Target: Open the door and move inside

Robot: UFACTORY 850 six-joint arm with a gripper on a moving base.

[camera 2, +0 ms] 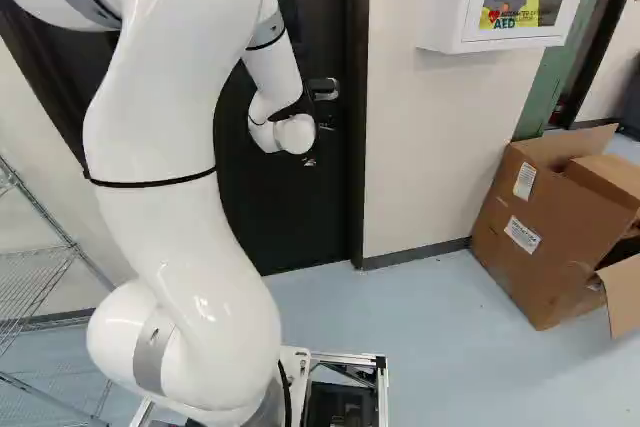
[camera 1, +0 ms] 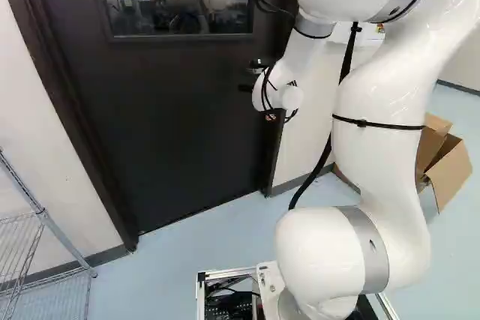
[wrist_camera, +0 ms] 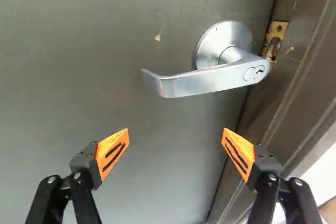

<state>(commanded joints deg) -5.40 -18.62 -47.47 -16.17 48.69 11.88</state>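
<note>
The dark door (camera 1: 180, 125) with a window stands closed in its frame in the left base view. My gripper (camera 1: 251, 77) is near its latch side, largely hidden by the white wrist. In the wrist view the gripper (wrist_camera: 175, 136) is open, its orange pads wide apart with nothing between them. The silver lever handle (wrist_camera: 210, 80) lies ahead of the fingers, apart from them, roughly level, its free end pointing away from the door's latch edge. A brass latch plate (wrist_camera: 275, 40) shows in the frame beside the handle's round base. The handle (camera 2: 325, 90) also shows past the wrist in the right base view.
A wire shelf (camera 1: 45, 260) stands at the left of the left base view. Right of the door are a wall (camera 2: 420, 147), a white wall cabinet (camera 2: 450, 42) and an open cardboard box (camera 2: 545, 237) on the floor. The door frame (camera 2: 357, 127) runs close beside the handle.
</note>
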